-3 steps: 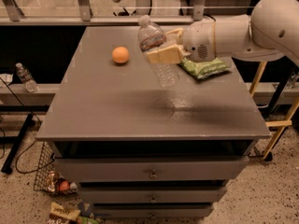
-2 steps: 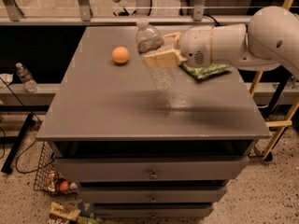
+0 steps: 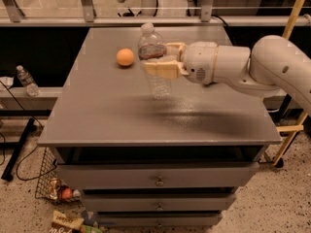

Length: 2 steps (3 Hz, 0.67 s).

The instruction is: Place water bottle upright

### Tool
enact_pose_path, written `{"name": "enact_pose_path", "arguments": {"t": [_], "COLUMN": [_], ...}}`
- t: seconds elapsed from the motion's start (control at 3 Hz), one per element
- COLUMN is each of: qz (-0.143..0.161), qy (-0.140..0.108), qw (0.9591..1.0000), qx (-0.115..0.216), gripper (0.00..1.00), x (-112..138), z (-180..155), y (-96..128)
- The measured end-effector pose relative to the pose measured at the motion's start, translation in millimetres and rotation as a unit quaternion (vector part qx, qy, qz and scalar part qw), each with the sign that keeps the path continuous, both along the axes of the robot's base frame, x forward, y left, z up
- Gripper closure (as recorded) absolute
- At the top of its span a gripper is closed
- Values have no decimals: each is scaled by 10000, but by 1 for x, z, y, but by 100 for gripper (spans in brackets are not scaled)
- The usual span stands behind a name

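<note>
The water bottle (image 3: 154,59) is clear ribbed plastic with a white cap and a dark red label band. It stands nearly upright, cap up, at the back middle of the grey cabinet top (image 3: 121,115), its base at or just above the surface. My gripper (image 3: 163,57) reaches in from the right. Its tan fingers (image 3: 163,69) are closed on the bottle's upper body at the label.
An orange ball (image 3: 125,57) lies left of the bottle. My white arm (image 3: 252,69) covers the right side of the top. Another small clear bottle (image 3: 26,80) lies on a ledge at far left. Drawers and floor clutter lie below. A yellow frame (image 3: 291,81) stands at right.
My arm has carried the bottle left, closer to the orange ball. The green bag seen earlier at right is now hidden behind my arm.
</note>
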<state>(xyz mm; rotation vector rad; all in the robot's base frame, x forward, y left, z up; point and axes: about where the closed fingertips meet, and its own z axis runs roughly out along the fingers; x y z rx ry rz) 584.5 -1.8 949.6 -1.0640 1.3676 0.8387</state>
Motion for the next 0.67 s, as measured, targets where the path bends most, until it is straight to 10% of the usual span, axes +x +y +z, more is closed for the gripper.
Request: {"name": "enact_pose_path", "arguments": {"t": [0.67], "qz": [-63], "qy": [-21], "qw": [9990], "qx": [438], "gripper": [100], "x": [-11], "z": [-17], "y": [10]}}
